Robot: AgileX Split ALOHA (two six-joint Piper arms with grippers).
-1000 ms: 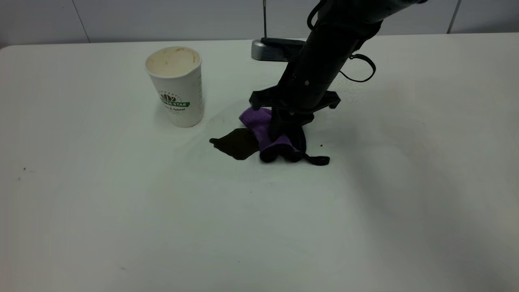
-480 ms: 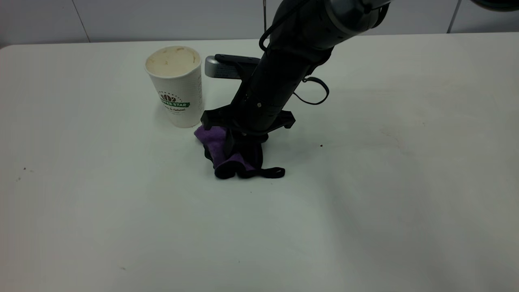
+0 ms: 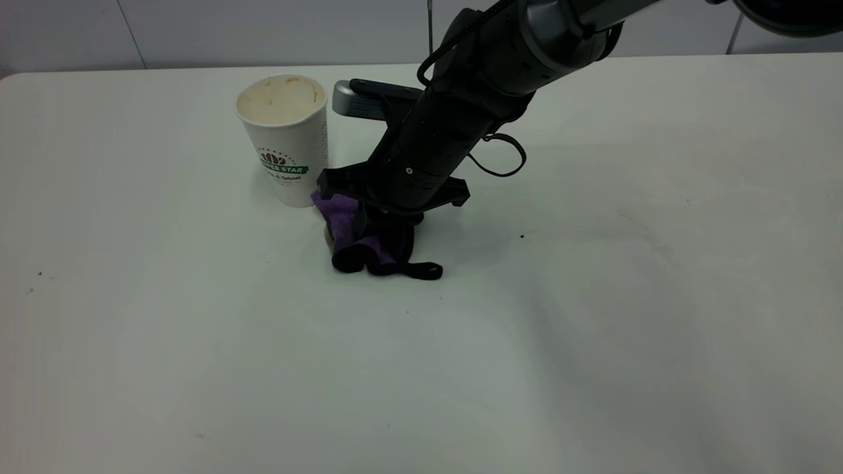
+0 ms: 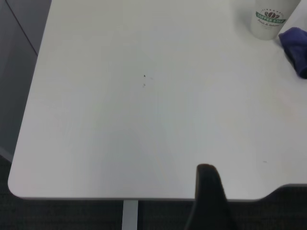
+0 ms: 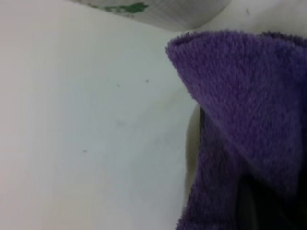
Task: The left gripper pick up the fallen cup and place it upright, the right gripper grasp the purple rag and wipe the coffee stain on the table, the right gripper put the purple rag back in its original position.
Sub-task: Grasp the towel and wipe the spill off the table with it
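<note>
The white cup [image 3: 286, 141] stands upright on the white table [image 3: 593, 296] at the back left. My right gripper [image 3: 372, 227] is shut on the purple rag [image 3: 342, 224] and presses it onto the table, right beside the cup's base. The rag's black loop [image 3: 421, 270] trails on the table. Only a sliver of the coffee stain shows; the rag covers the rest. The right wrist view shows the rag [image 5: 240, 96] close up and the cup's base [image 5: 158, 12]. My left gripper [image 4: 208, 194] hangs off the table's corner, far from the cup [image 4: 271, 19] and the rag [image 4: 296, 45].
The right arm's grey camera block [image 3: 359, 99] and cable loop [image 3: 504, 155] hang just right of the cup. A tiny dark speck [image 3: 521, 236] lies right of the rag. The left wrist view shows the table's edge [image 4: 96, 196].
My right gripper has dragged the rag left across the dark stain, ending beside the cup. The stain that showed a second ago is now mostly covered.
</note>
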